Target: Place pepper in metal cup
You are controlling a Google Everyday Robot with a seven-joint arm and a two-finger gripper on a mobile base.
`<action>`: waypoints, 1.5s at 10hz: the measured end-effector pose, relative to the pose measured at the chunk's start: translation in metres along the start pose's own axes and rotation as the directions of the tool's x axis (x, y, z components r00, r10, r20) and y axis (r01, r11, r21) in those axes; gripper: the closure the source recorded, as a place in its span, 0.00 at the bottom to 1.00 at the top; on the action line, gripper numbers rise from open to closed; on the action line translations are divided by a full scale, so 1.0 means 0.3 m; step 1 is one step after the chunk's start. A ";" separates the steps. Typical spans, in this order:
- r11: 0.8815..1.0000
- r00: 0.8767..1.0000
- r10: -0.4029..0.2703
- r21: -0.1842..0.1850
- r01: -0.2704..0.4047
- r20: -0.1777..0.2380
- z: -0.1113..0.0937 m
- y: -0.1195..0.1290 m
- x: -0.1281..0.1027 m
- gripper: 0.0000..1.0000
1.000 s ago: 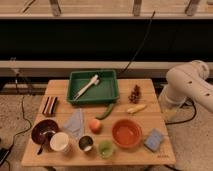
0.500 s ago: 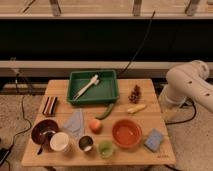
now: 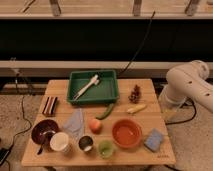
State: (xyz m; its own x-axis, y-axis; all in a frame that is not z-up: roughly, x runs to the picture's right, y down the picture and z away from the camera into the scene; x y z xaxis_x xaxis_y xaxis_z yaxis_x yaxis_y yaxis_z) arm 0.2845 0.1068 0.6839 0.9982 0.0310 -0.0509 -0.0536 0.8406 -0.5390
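Observation:
The green pepper lies on the wooden table just in front of the green tray, pointing toward the front left. The metal cup stands upright near the front edge, between a white cup and a light green cup. Only my white arm shows, to the right of the table and clear of it. My gripper is out of view.
A green tray at the back holds a white brush. Also on the table are an orange fruit, orange bowl, yellow corn piece, pine cone, blue sponge, blue cloth, dark bowl and striped box.

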 end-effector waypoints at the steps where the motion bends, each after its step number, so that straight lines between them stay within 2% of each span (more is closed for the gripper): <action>1: 1.000 1.000 0.000 0.000 0.000 0.000 0.000 0.000 0.000 0.35; 5: 1.000 1.000 -0.001 0.000 0.001 0.002 0.002 -0.001 -0.001 0.35; 7: 0.999 0.999 -0.036 -0.003 0.036 0.032 0.010 -0.019 -0.019 0.35; 10: 0.988 0.986 -0.150 -0.006 0.151 0.078 0.039 -0.072 -0.191 0.35; 11: 0.979 0.976 -0.202 -0.007 0.203 0.081 0.061 -0.094 -0.265 0.35; 13: 0.945 0.941 -0.325 0.006 0.326 0.095 0.120 -0.142 -0.419 0.35; 14: 0.928 0.923 -0.371 0.014 0.371 0.101 0.147 -0.155 -0.468 0.35; 15: 0.900 0.894 -0.434 0.026 0.434 0.112 0.186 -0.172 -0.540 0.35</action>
State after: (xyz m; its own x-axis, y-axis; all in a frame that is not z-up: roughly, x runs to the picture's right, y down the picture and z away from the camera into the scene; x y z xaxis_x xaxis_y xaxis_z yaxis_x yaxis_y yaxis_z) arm 0.1268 0.0887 0.7668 0.9184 -0.2767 0.2827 0.3857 0.7846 -0.4853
